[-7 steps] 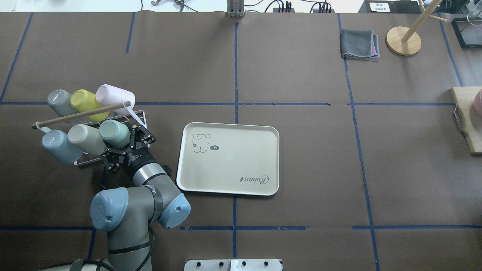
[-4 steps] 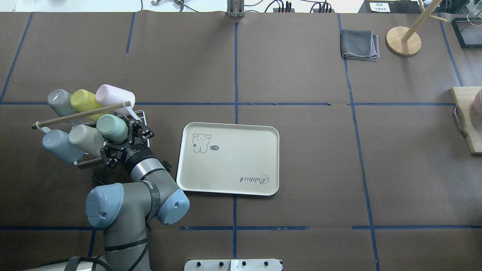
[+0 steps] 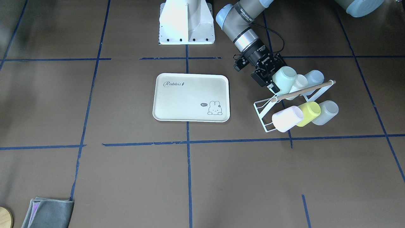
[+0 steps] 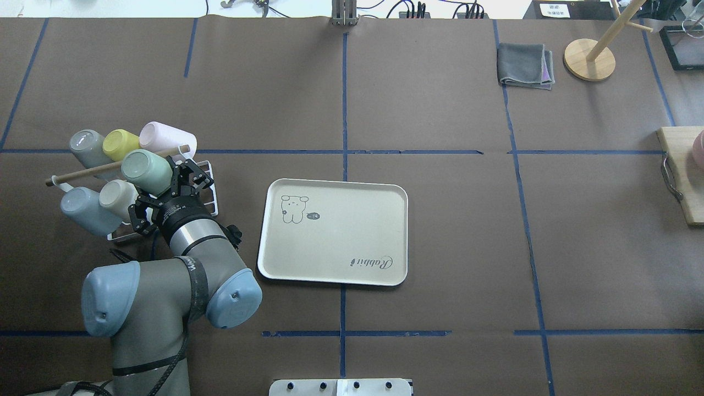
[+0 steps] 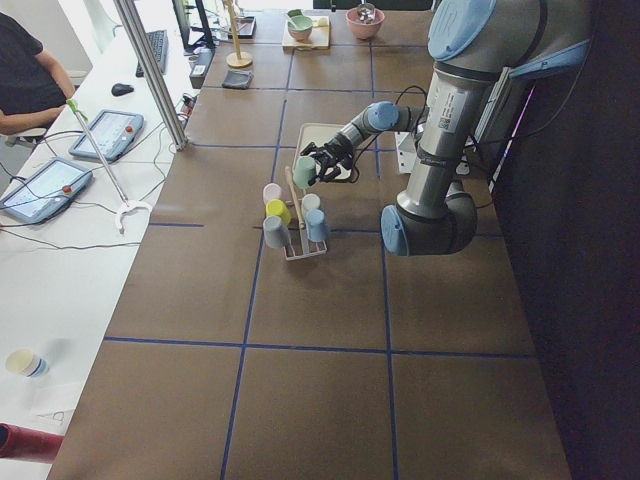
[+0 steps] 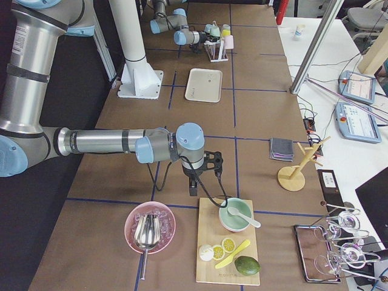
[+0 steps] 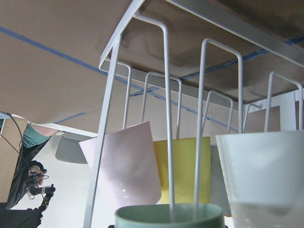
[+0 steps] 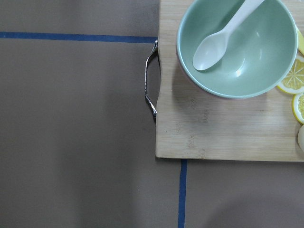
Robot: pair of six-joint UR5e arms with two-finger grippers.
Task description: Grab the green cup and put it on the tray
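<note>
My left gripper (image 4: 165, 191) is shut on the green cup (image 4: 146, 170), a pale mint tumbler. It holds the cup tilted, bottom up, over the white wire cup rack (image 4: 204, 166). The front-facing view shows the same gripper (image 3: 270, 74) and cup (image 3: 283, 79) beside the rack's wooden bar. In the left wrist view only the cup's rim (image 7: 168, 216) shows, with rack wires in front of it. The cream Rabbit tray (image 4: 341, 242) lies flat to the right of the rack. My right gripper (image 6: 203, 165) hovers by a cutting board far from the tray; it is open.
The rack holds pink (image 4: 165, 137), yellow-green (image 4: 124, 142), grey (image 4: 85, 144), pale blue (image 4: 82, 206) and cream (image 4: 118, 195) cups. A grey cloth (image 4: 525, 66) and a wooden stand (image 4: 589, 59) are at the far right. A cutting board (image 4: 682, 176) is at the right edge.
My left gripper has lifted the green cup out of its place in the rack's front row, up and toward the left, and the arm has swung left with it.
</note>
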